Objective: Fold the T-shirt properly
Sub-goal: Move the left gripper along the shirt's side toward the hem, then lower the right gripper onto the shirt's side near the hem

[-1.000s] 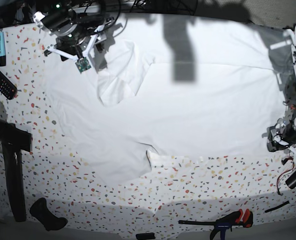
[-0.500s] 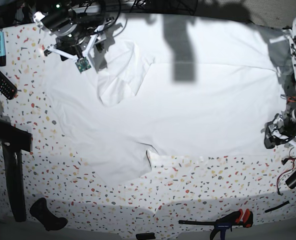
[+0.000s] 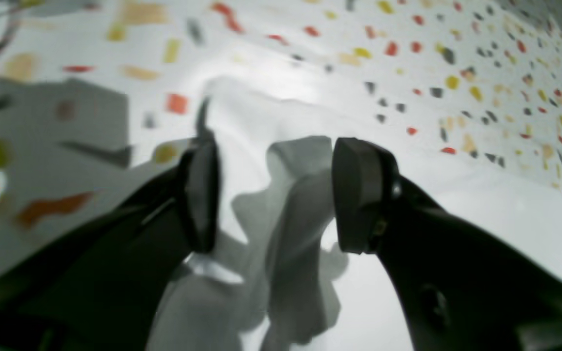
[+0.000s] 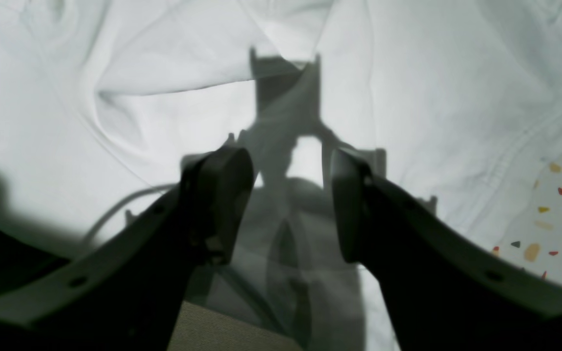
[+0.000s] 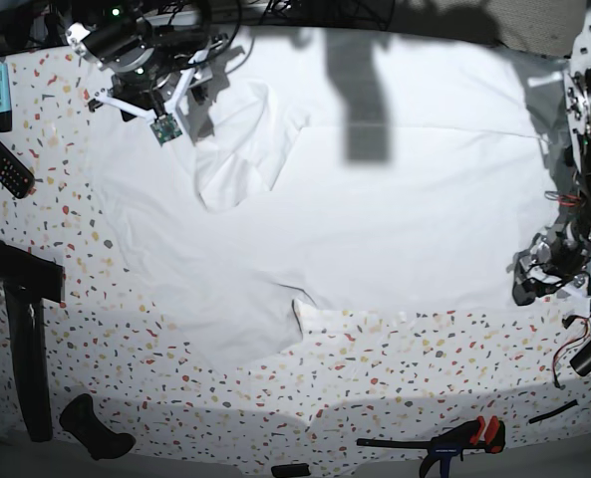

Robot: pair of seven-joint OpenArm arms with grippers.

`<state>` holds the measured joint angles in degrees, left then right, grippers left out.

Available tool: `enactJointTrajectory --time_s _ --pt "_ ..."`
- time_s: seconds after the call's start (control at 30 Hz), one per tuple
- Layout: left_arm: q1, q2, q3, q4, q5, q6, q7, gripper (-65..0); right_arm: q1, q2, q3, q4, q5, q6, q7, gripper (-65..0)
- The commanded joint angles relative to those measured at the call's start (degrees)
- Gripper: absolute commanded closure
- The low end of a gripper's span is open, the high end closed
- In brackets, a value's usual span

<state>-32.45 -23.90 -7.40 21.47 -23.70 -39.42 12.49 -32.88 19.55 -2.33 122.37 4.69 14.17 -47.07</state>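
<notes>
The white T-shirt (image 5: 375, 209) lies spread over most of the table, with one sleeve folded over at the upper left (image 5: 240, 149) and the other lying at the lower left. My left gripper (image 5: 531, 282) is open at the shirt's lower right corner. In the left wrist view (image 3: 276, 195) its jaws stand wide, low over the T-shirt's edge (image 3: 261, 107). My right gripper (image 5: 155, 100) is open above the shirt's upper left. In the right wrist view (image 4: 288, 195) it hangs over wrinkled T-shirt cloth (image 4: 164, 73) and holds nothing.
A black remote (image 5: 1, 159) and a blue marker (image 5: 3, 95) lie at the left edge. A black stand (image 5: 26, 329) and a black object (image 5: 96, 428) are at the lower left. A red-handled clamp (image 5: 464, 436) lies at the front right. Cables hang at the right edge (image 5: 574, 339).
My left gripper has moved left, onto the shirt's lower right corner. The right arm and the shirt have not moved.
</notes>
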Motion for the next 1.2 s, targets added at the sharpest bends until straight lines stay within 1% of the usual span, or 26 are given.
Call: enactJointTrajectory --time_s 0.0,0.1,0.23,0.3,0.33,0.37,0.4,0.47,0.5,0.6,0.63,0.7,0.73,0.8,0.87,1.0,1.17 --pt "-1.2 -0.1 0.0 0.5 0.3 -0.6 0.4 -33.9 -0.2 0.3 0.1 1.1 0.0 0.0 0.6 -30.1" --pt "-1.2 0.4 0.0 0.5 0.3 -0.6 0.0 -33.9 -0.2 0.3 0.1 1.1 0.0 0.0 0.5 -30.1" --pt "-1.4 -0.5 0.0 0.5 0.3 -0.6 -0.4 -33.8 -0.1 0.3 0.1 1.1 0.0 0.0 0.3 -30.1" --pt "-1.4 -1.0 -0.1 0.5 0.3 -0.6 -0.7 -30.8 -0.1 0.3 0.1 1.1 0.0 0.0 0.9 -30.1" --pt "-1.5 -1.2 -0.1 0.5 0.3 -0.6 -0.7 -27.7 -0.1 0.3 0.1 1.1 0.0 0.0 1.6 -30.1" --pt "-1.6 -1.4 0.0 0.5 0.2 -0.6 -0.9 -23.2 -0.1 0.3 0.1 1.1 0.0 0.0 2.7 -30.1" --pt "-1.6 -1.5 -0.1 0.6 0.2 -0.6 -1.2 -17.2 -0.1 0.3 0.1 1.1 0.0 0.0 3.9 -30.1" --pt "-1.6 -1.7 -0.1 0.7 0.0 -0.6 -2.5 -1.6 0.2 0.3 0.1 1.1 0.0 0.0 7.0 -30.1" --pt "-1.6 -1.9 -0.1 0.7 -0.4 -0.6 -3.3 0.0 0.8 0.2 0.1 1.0 -0.2 0.0 8.5 -30.1" --pt "-1.6 -2.0 -0.1 0.7 -1.1 -0.6 -5.2 0.0 4.7 -0.1 0.1 0.9 -3.5 -0.1 12.5 -30.1" --pt "-1.7 -2.0 -0.1 0.7 -1.0 -0.6 -5.3 0.0 6.9 -0.2 0.1 0.7 -4.0 -0.4 12.6 -30.1" --pt "-1.7 -2.0 -0.1 0.7 -1.0 -0.6 -5.3 0.0 12.1 -0.2 0.1 -0.3 -3.8 -3.1 11.8 -30.1" --pt "-1.7 -2.0 -0.1 0.7 -1.0 -0.6 -5.3 0.0 14.9 -0.2 0.1 -0.9 -3.2 -3.7 10.4 -30.1" --pt "-1.7 -2.0 -0.1 0.7 -1.0 -0.6 -5.2 0.0 20.5 -0.2 0.1 -2.5 -1.0 -3.7 8.4 -30.1" --pt "-1.7 -2.0 -0.1 0.7 -1.0 -0.6 -5.0 0.0 25.6 -0.3 0.1 -5.4 0.7 -3.6 7.8 -30.1" --pt "-1.7 -2.0 -0.1 0.7 -1.0 -0.6 -5.0 0.0 34.7 -1.0 0.1 -15.2 0.5 -3.0 5.3 -30.1" --pt "-1.7 -2.0 -0.1 0.7 -1.0 -0.6 -5.1 0.0 46.7 -1.0 0.1 -33.2 0.5 -2.5 5.2 -30.1"
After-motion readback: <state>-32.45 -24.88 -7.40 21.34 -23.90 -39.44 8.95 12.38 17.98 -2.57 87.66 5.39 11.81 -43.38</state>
